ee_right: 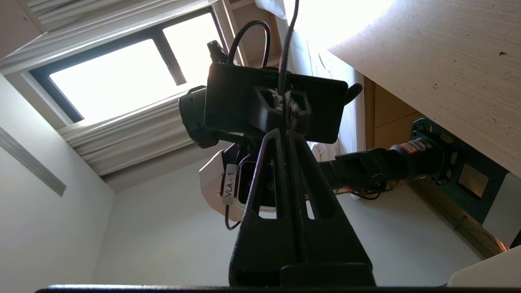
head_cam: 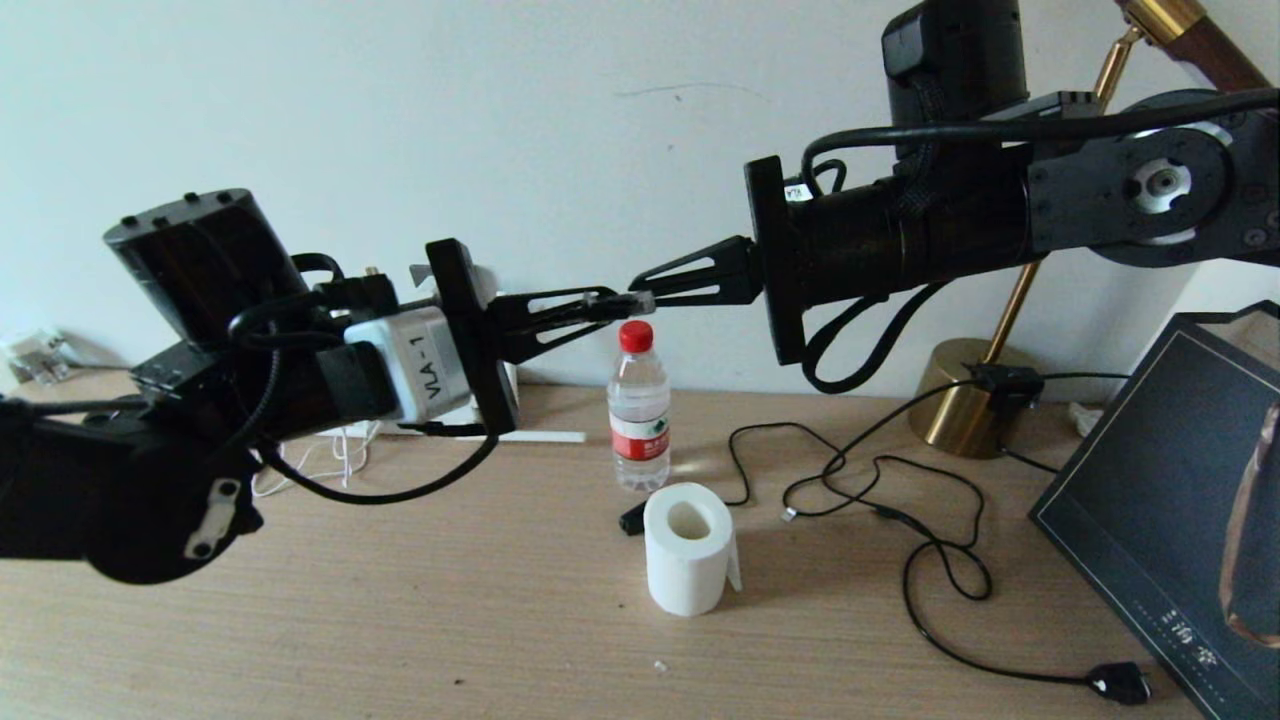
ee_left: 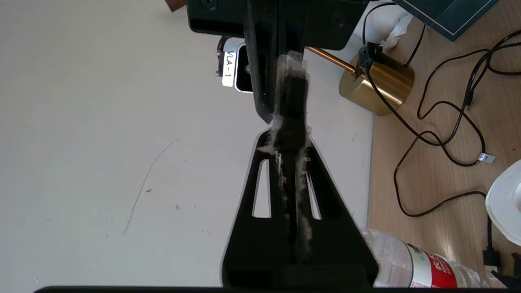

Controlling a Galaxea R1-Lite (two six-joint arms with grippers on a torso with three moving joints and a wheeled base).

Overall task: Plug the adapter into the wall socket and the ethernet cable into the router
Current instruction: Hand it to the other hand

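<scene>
Two grippers meet tip to tip above the water bottle (head_cam: pixel 639 420) in the head view: left gripper (head_cam: pixel 598 306) and right gripper (head_cam: pixel 648 287), both clamped on the ethernet cable (head_cam: pixel 632 299) plug, lying level. Right wrist view: thin black cable (ee_right: pixel 285 61) between closed fingers.

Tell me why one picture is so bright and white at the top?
In the right wrist view, daylight from the window glares and washes out the top, leaving the right gripper a dark shape. The head view is evenly lit, with a soft shadow beside the paper roll.
</scene>
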